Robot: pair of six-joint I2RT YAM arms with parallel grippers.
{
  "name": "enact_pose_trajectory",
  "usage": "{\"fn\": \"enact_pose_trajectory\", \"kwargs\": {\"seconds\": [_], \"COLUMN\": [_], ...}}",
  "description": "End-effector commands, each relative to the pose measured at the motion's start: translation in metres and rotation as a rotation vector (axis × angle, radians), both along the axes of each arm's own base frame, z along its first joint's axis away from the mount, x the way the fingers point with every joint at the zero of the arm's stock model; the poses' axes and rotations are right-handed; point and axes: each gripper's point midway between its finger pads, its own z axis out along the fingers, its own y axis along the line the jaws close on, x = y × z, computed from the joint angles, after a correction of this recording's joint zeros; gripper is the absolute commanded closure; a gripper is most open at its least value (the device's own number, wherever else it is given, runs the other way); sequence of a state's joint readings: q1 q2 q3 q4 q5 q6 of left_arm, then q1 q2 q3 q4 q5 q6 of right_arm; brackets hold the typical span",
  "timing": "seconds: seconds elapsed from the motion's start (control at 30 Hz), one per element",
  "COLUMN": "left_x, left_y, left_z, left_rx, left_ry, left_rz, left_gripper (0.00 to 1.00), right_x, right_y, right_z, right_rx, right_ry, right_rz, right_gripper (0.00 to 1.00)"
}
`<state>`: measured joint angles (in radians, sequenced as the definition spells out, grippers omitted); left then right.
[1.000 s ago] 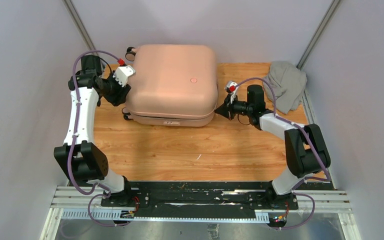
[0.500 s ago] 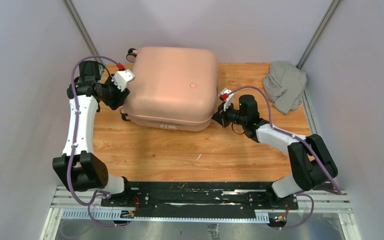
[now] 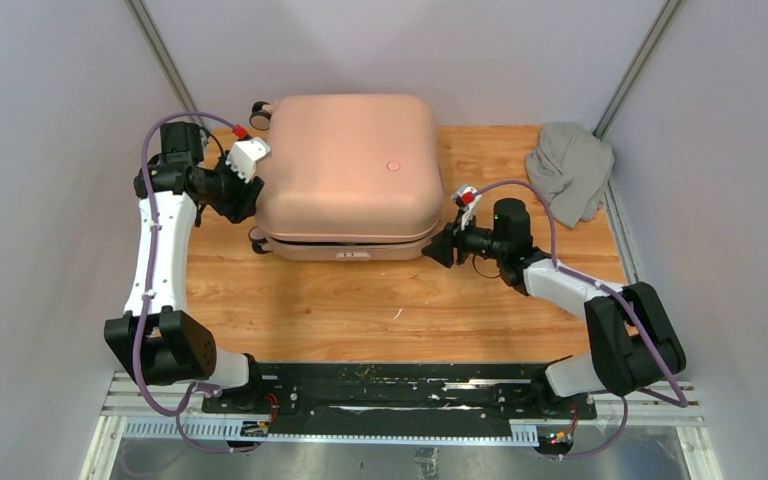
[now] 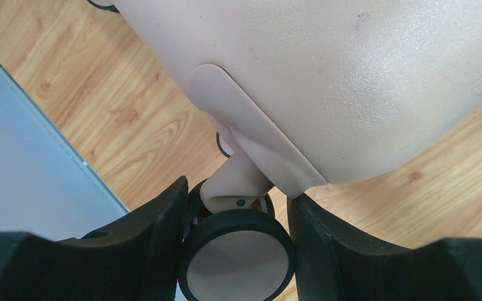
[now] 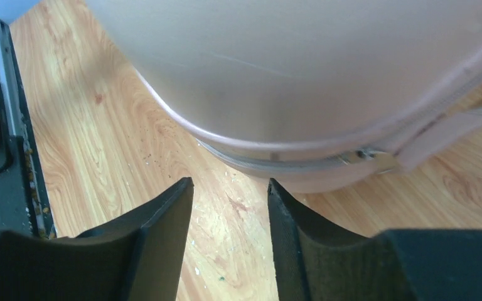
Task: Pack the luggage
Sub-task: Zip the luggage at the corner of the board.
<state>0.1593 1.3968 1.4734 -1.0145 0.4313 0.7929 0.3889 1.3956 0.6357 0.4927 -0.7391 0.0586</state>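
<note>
The large pale pink hard-shell suitcase (image 3: 348,165) with rounded corners lies flat and closed on the light wooden tabletop (image 3: 360,310). Seen from above, it sits toward 12 o'clock of the table's centre, with a small round emblem (image 3: 393,166) showing on its upper shell toward 3 o'clock. A rumpled grey cloth bundle (image 3: 570,170) lies well apart from it, at about 2 o'clock on the table near the far corner. The left gripper (image 3: 247,200) is at the suitcase's 8 o'clock corner. In the left wrist view its two black fingers (image 4: 157,238) stand about halfway apart on either side of a black caster wheel (image 4: 236,260) with a pale hub. They seem to touch the wheel on both sides, though the contact itself is hard to make out from so close. The right gripper (image 3: 438,248) points at the suitcase's 4 o'clock corner, just beside the shell and not touching it. Its fingers (image 5: 163,232) are parted and hold nothing, with bare wood showing in the gap. Beyond them the right wrist view shows the seam between the two shells and a small metal zip pull (image 5: 370,153) at 2 o'clock.
</note>
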Motion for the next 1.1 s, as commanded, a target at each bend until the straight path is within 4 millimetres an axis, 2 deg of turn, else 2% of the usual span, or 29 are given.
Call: {"fn": "enact_pose_trajectory", "kwargs": {"seconds": [0.0,0.13,0.2,0.27,0.57,0.7,0.83,1.07], "left_x": [0.014,0.014,0.014,0.014,0.015,0.016,0.017,0.017], "left_y": [-0.021,-0.018,-0.018,-0.019,-0.016,-0.016,-0.015,-0.014], "left_z": [0.037,0.035,0.035,0.034,0.037,0.038,0.041,0.041], "left_rx": [-0.099,-0.076,-0.076,-0.080,-0.062,-0.064,-0.057,-0.048], "left_ry": [-0.109,-0.112,-0.112,-0.108,-0.119,-0.122,-0.129,-0.133], "left_rz": [-0.027,-0.027,-0.028,-0.027,-0.029,-0.028,-0.025,-0.027], "left_gripper": [1.00,1.00,1.00,1.00,1.00,1.00,1.00,1.00], "right_x": [0.000,0.019,0.026,0.033,0.052,0.057,0.060,0.066], "right_y": [-0.018,-0.047,-0.055,-0.058,-0.051,-0.045,-0.039,-0.038], "right_z": [0.008,0.015,0.017,0.016,0.007,0.002,0.004,0.009], "right_rx": [0.028,0.029,0.039,0.041,0.075,0.099,0.130,0.144], "right_ry": [-0.035,-0.062,-0.067,-0.061,-0.032,-0.005,0.003,-0.015], "right_rz": [-0.008,-0.115,-0.125,-0.118,-0.048,-0.002,0.037,0.056], "right_gripper": [0.40,0.30,0.25,0.10,0.04,0.19,0.43,0.58]}}
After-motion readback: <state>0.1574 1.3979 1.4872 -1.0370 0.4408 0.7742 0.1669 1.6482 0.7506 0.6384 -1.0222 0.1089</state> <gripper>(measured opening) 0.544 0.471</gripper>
